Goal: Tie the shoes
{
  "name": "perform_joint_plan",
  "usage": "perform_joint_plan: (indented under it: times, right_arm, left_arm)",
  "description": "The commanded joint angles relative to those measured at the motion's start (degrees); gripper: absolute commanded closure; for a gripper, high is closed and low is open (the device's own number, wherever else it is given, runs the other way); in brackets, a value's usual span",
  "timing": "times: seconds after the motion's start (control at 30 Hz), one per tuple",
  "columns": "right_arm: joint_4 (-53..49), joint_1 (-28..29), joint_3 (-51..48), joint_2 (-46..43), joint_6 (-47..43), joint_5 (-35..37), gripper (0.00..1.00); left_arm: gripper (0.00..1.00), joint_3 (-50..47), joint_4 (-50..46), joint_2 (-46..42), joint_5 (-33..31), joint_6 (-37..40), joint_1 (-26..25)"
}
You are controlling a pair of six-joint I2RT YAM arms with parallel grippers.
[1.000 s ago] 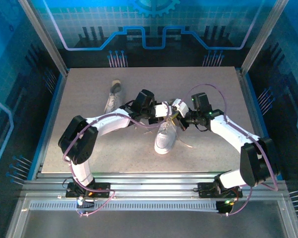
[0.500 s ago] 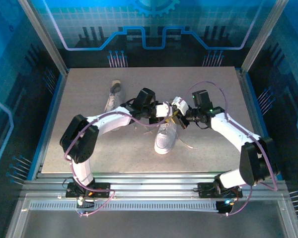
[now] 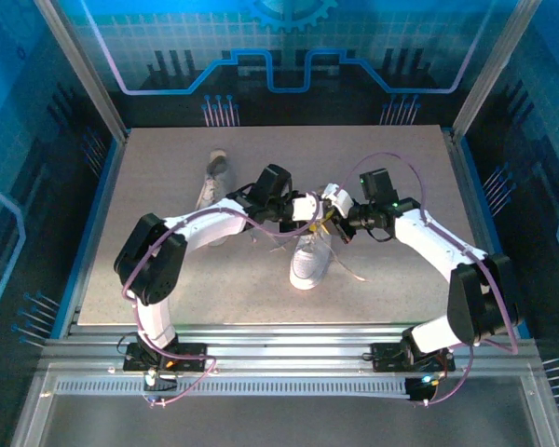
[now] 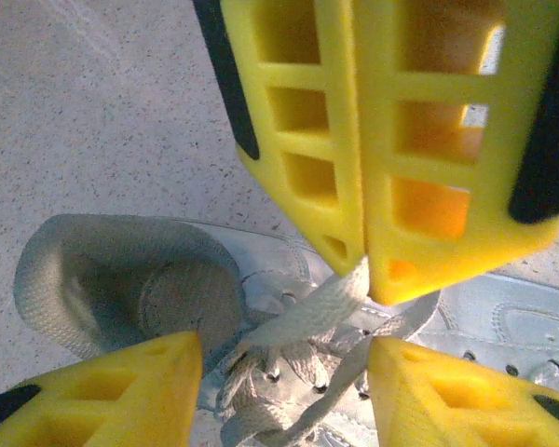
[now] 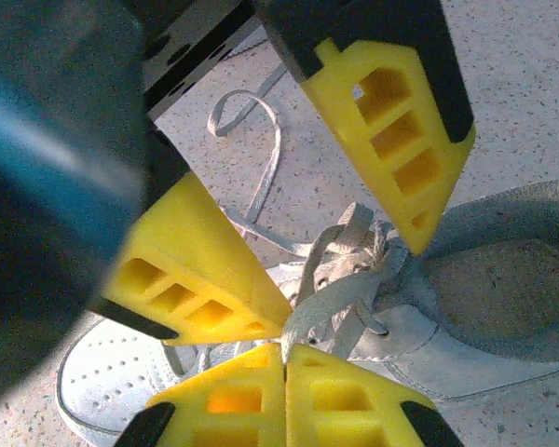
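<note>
Over the last second your left gripper (image 4: 284, 358) has eased its jaws wider. They now stand apart, straddling the lace (image 4: 307, 312) without pinching it. Your right gripper (image 5: 284, 352) stays pressed together, clamped on that same lace just above the eyelets. The near sneaker (image 3: 309, 253) sits mid-table (image 3: 168, 279) under both grippers, its strands loose. The second sneaker (image 3: 211, 180) lies well apart at the far left. Judgement: the lace now rests with the right side alone, and no knot is formed, so the tying is early.
</note>
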Motion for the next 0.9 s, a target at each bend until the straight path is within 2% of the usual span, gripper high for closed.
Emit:
perform_joint_plan:
  times: [0.0,0.17,0.33,0.57,0.87]
  right_arm:
    - [-2.30,-0.62,1.91,0.48,-1.46,-0.42,1.00]
    - [-2.42,-0.64,1.99,0.50,-1.66,-0.24,1.00]
    - [-2.24,-0.61,1.83,0.58,-1.64,0.14,1.00]
    - [-1.07,-1.21,1.51,0.67,-0.86,-0.19,1.00]
    - [-1.69,-1.58,2.11,1.19,-1.02,-0.91,1.00]
  left_arm:
    - [0.47,1.49,-1.54,-0.34,4.48,2.29,0.97]
    - [0.44,1.75,-2.80,-1.80,5.88,5.20,1.78]
    - [0.43,-1.45,0.28,-3.53,3.01,11.38,2.52]
    - [0.56,-9.08,9.30,-6.58,-0.77,15.40,2.26]
    - [0.63,-11.14,10.37,-6.67,-2.05,18.68,0.09]
